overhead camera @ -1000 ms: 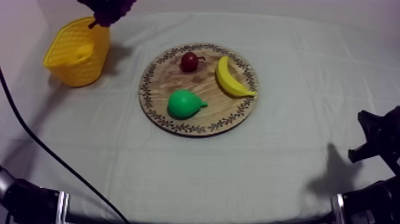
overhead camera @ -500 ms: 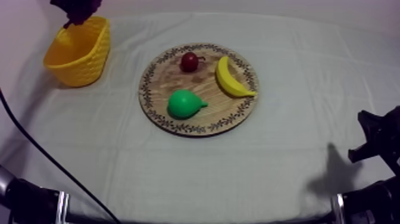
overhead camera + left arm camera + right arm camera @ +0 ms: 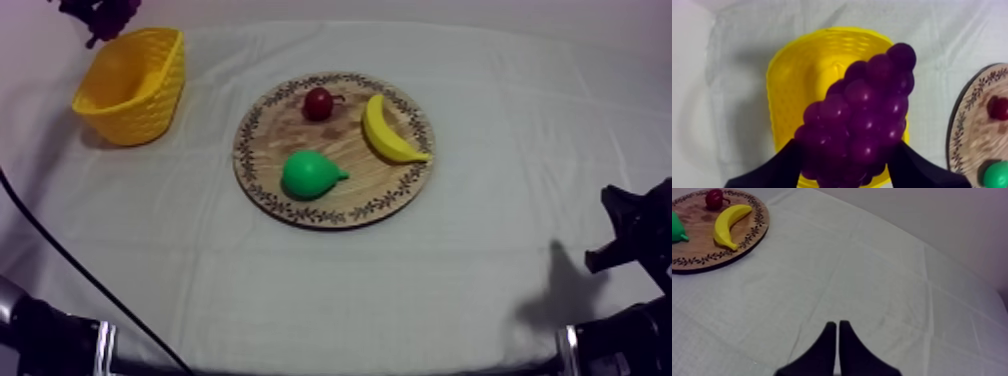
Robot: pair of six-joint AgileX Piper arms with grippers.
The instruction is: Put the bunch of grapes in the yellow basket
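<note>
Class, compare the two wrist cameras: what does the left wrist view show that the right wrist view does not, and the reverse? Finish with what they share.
Left wrist view's own: the yellow basket and the bunch of grapes, held by the left end effector. Right wrist view's own: the banana and the right end effector, shut on nothing. Shared: the wooden board, the small red fruit, the pear and the cloth.

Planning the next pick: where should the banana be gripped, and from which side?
Probably across its thick middle, from above: the banana lies flat on the wooden board, apart from the small red fruit and pear, so the right claw could straddle its narrow width.
</note>
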